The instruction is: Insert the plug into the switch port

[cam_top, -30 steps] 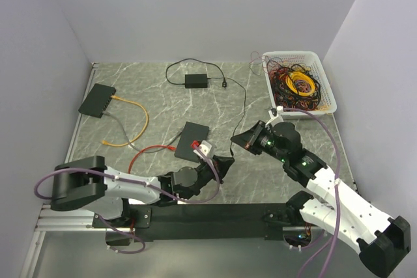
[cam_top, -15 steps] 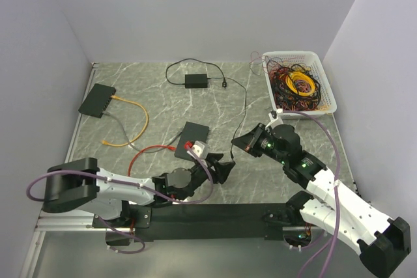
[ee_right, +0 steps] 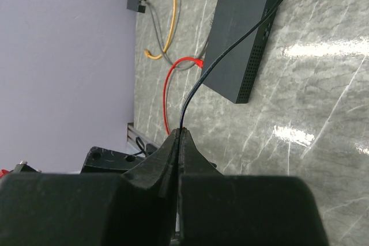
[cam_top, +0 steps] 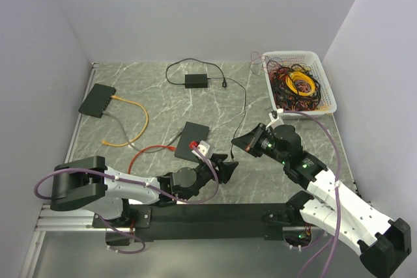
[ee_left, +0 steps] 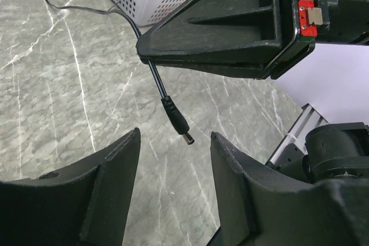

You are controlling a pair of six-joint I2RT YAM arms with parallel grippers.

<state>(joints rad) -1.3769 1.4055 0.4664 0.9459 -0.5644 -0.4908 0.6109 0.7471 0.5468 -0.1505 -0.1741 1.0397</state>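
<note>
- Barrel plug (ee_left: 178,127) stuck out just below right claw (ee_right: 179,133), which pinched its black cable (ee_right: 232,43) tight.
- Left claw (ee_left: 174,142) was spread open, plug btwn its fingers, touching neither.
- Black switch (cam_top: 192,140) lay flat on worktop (cam_top: 150,92) nearby, apart from plug.
- White basket (cam_top: 328,89) w/ tangled cables sat at far right.
</note>
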